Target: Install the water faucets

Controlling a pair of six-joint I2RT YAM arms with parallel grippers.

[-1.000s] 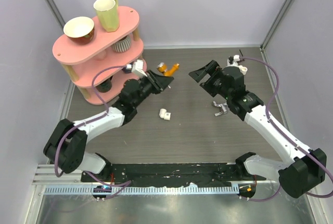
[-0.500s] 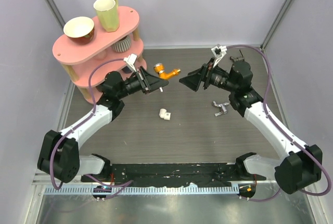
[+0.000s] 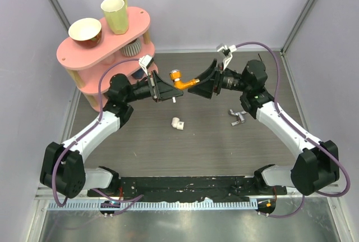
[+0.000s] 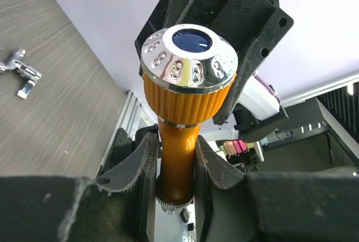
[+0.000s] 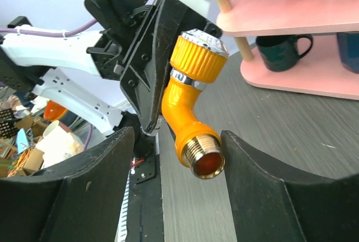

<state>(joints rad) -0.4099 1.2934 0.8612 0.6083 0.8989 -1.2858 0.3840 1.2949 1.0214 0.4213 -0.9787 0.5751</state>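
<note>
I see the orange tap (image 5: 188,104) held off the table, its smooth stem pinched in my left gripper (image 4: 175,166). It has a silvery dimpled knob with a blue centre, a ribbed orange collar, an elbow bend and a brass-coloured threaded mouth. The short white pipe fitting (image 3: 178,123) lies loose on the dark tabletop (image 3: 213,141), well apart from the tap.

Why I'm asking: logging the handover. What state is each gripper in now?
Left gripper: shut on the orange tap, clamping its stem.
Right gripper: open, one finger on either side of the tap's threaded end.
</note>
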